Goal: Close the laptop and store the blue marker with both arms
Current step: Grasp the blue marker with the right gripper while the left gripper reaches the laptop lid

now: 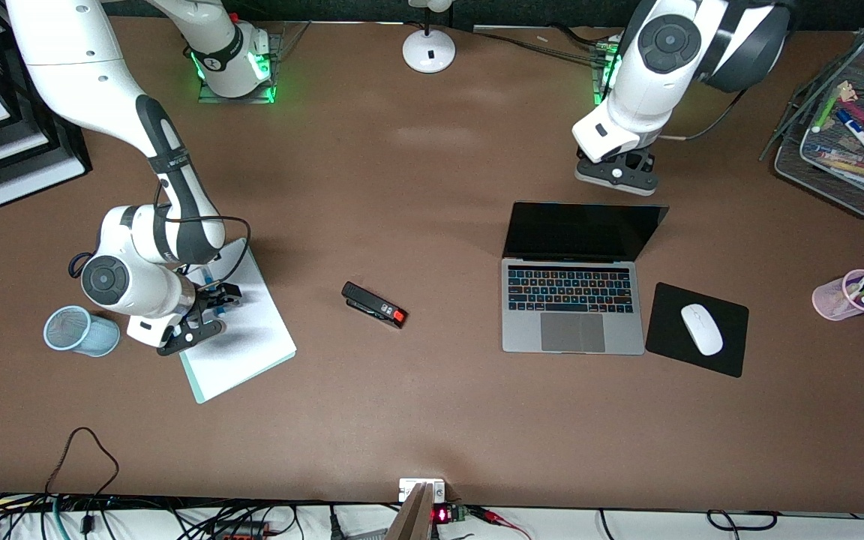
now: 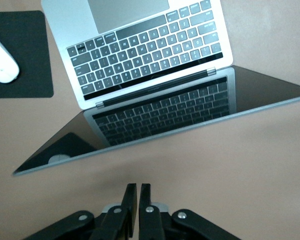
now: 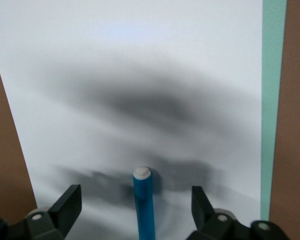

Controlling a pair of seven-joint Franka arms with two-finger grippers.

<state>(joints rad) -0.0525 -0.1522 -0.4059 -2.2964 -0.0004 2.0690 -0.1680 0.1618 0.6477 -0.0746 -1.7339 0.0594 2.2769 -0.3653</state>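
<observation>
The laptop (image 1: 573,300) stands open on the table toward the left arm's end, its black screen (image 1: 580,231) upright. It also shows in the left wrist view (image 2: 140,50). My left gripper (image 1: 616,174) is shut and empty, high over the table just farther from the front camera than the lid; its fingertips (image 2: 130,192) are pressed together. The blue marker (image 1: 208,280) lies on a white notepad (image 1: 241,337) toward the right arm's end. My right gripper (image 1: 211,298) is open and straddles the marker (image 3: 144,205), one finger (image 3: 70,202) on each side, not touching it.
A light blue mesh cup (image 1: 78,331) lies beside the notepad. A black stapler (image 1: 373,304) lies mid-table. A white mouse (image 1: 701,328) sits on a black pad (image 1: 732,352) beside the laptop. A pink pen cup (image 1: 844,296) and a mesh tray (image 1: 814,161) stand at the left arm's end.
</observation>
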